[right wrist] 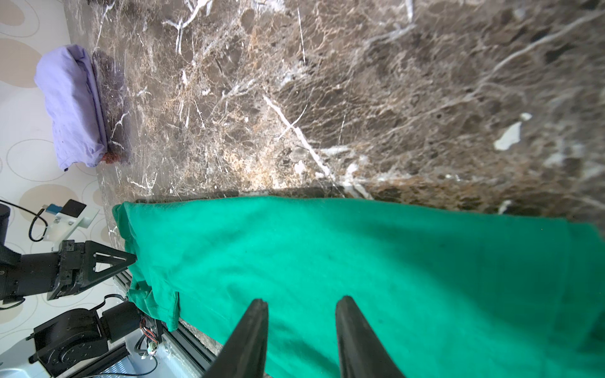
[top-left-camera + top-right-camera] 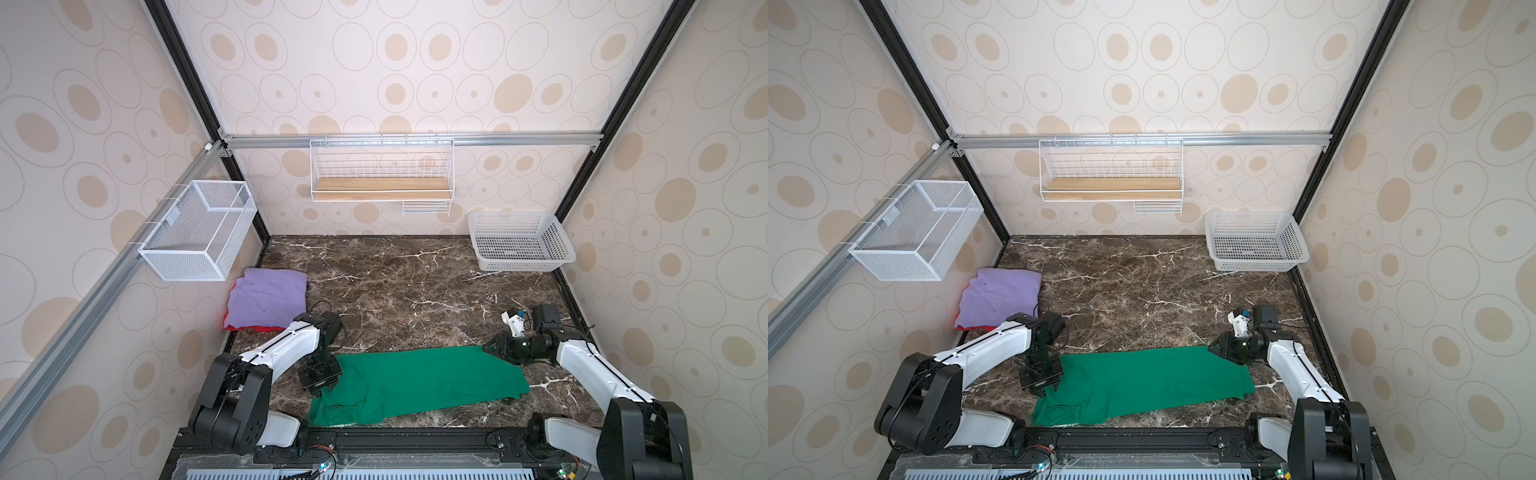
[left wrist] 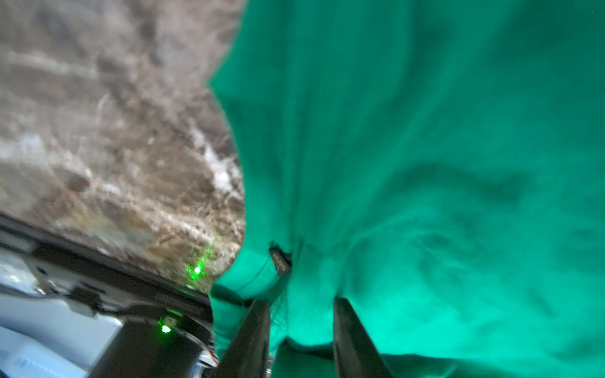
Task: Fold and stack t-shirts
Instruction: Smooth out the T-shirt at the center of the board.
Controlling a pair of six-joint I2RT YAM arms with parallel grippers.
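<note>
One green t-shirt (image 2: 419, 380) lies lengthwise left to right, left pincer (image 2: 327, 386) open at its end, state of right pincer (image 2: 487, 348) unclear.

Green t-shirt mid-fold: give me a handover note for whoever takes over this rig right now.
Left gripper: jaws apart at the left end of the green t-shirt.
Right gripper: jaws apart at its far right corner, no grip seen.
The shirt lies as a long strip along the near edge of the table.
Done: lavender t-shirt folded on the red t-shirt, left side.
To do: fold green across, add it to the stack.
</note>
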